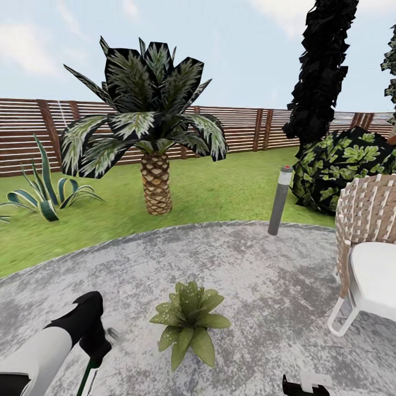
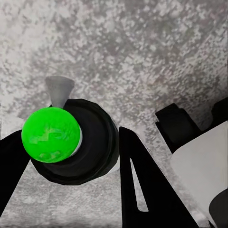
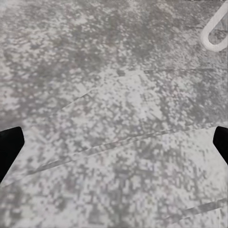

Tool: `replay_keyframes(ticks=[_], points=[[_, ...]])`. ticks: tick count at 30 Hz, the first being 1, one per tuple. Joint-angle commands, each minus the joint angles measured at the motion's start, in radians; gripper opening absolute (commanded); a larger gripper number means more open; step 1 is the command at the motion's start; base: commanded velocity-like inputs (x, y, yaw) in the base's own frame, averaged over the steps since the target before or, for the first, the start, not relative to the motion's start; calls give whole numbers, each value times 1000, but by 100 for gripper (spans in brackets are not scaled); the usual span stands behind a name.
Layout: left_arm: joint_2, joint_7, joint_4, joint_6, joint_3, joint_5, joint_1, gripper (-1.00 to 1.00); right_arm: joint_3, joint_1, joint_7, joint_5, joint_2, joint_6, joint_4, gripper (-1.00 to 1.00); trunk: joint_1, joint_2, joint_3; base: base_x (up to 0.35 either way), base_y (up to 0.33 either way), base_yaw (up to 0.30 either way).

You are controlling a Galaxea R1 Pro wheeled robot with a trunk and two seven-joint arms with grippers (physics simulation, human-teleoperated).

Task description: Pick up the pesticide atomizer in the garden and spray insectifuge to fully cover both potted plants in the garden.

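Observation:
One potted plant [image 1: 190,322], a low rosette of speckled green leaves, sits on the grey patio [image 1: 247,264] just ahead of me; its leaves hide the pot. My left gripper [image 1: 94,352] is low at the left, a short way left of the plant. It is shut on the pesticide atomizer [image 2: 71,142], a black body with a bright green cap and a grey nozzle [image 2: 59,90], held between the black fingers [image 2: 142,185]. My right gripper [image 1: 305,385] hangs at the lower right over bare paving, and the right wrist view shows it [image 3: 114,147] open with nothing in it.
A woven chair [image 1: 368,247] with a white seat stands at the right; its white leg [image 3: 216,33] is near my right hand. A grey bollard lamp [image 1: 280,201] marks the patio edge. On the lawn are a palm [image 1: 157,187], a spiky striped plant [image 1: 47,192], a bush [image 1: 341,165] and the slat fence [image 1: 242,129].

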Motion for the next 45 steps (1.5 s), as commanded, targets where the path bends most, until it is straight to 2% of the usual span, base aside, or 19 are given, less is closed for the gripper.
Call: replay_keyframes(ticks=[1,9,17,31,33,36,45], points=[[6,-8,-1,8,-5,-3,2,-100,-7,-1,-4,11,-2,-3,2,100,0,0,-1,0,0,15],[2,29,-10,8,-5,-1,4,-100,-6,-1,-3,11,-3,-3,3,100,0,0,-1,5,-17,2],[-3,32,-14,8,-5,0,4,-100,-7,-1,-4,11,-3,-3,1,100,0,0,-1,46,-238,18],[-5,32,-16,10,1,1,4,-100,-6,-1,-4,11,-3,-3,1,100,0,0,-1,15,-270,260],[-5,32,-17,9,19,7,4,-100,-5,-1,-4,11,-3,-3,1,100,0,0,-1,126,-273,277],[-5,33,-17,7,64,12,4,-100,-6,-1,-4,11,-3,-3,1,100,0,0,-1,136,-273,277],[-8,34,-11,5,67,12,4,-100,-5,-1,-4,11,-2,-3,1,100,0,0,-1,104,-273,277]])
